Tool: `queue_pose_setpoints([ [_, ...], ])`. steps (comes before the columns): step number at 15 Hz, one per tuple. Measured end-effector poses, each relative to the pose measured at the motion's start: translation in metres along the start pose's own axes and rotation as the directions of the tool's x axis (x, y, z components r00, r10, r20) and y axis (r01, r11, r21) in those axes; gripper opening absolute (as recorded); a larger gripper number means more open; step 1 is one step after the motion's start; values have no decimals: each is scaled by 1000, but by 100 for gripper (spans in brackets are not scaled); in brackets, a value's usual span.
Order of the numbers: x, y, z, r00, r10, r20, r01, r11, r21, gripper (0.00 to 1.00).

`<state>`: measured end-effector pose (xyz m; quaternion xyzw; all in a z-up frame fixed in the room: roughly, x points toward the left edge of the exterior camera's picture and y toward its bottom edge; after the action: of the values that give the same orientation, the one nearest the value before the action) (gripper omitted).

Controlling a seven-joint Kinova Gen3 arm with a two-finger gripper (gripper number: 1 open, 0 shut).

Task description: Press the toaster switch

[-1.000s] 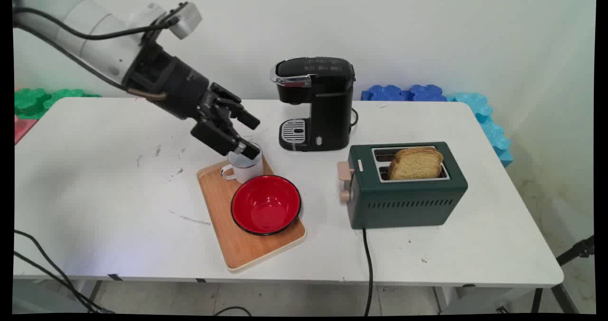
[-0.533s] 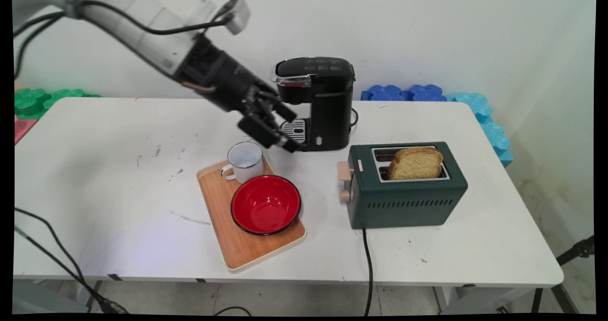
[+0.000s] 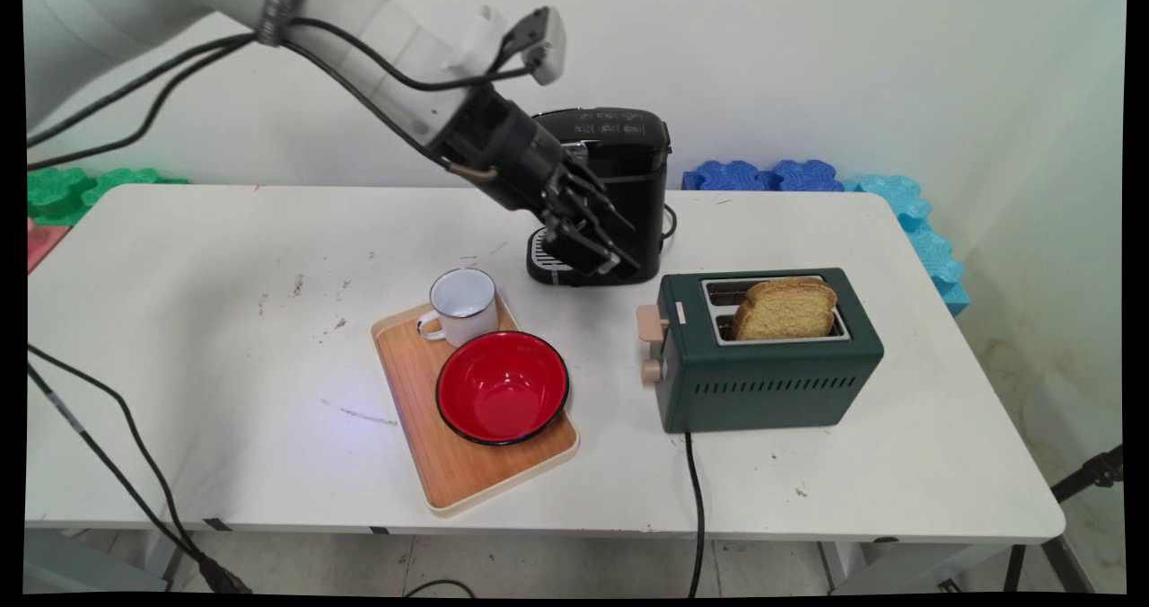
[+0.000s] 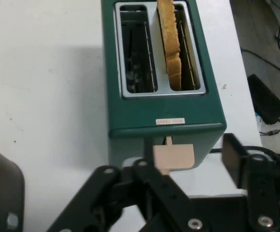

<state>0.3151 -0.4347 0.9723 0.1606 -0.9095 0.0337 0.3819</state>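
The black two-finger gripper (image 3: 619, 261) is observed in the air in front of the black coffee maker (image 3: 619, 167), just beside the lever end of the green toaster (image 4: 161, 104); its fingers are spread wide and nothing is held. One slice of toast (image 4: 171, 46) is seen upright in one toaster slot, the other slot being unoccupied, with the beige lever (image 4: 174, 158) nearest the gripper. A white enamel mug (image 3: 462, 304) and a red bowl (image 3: 503, 387) are noted touching on a wooden tray (image 3: 426, 445), well apart from the gripper.
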Motion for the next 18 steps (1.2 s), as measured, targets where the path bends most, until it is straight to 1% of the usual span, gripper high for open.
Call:
queue_pose_setpoints([
  [3, 1, -3, 15, 1000, 2, 30, -2, 1000, -9, 0],
  [9, -1, -4, 36, 995, -35, 89, 37, 999, -25, 0],
  [18, 0, -8, 63, 992, -81, 97, 83, 996, -19, 0],
])
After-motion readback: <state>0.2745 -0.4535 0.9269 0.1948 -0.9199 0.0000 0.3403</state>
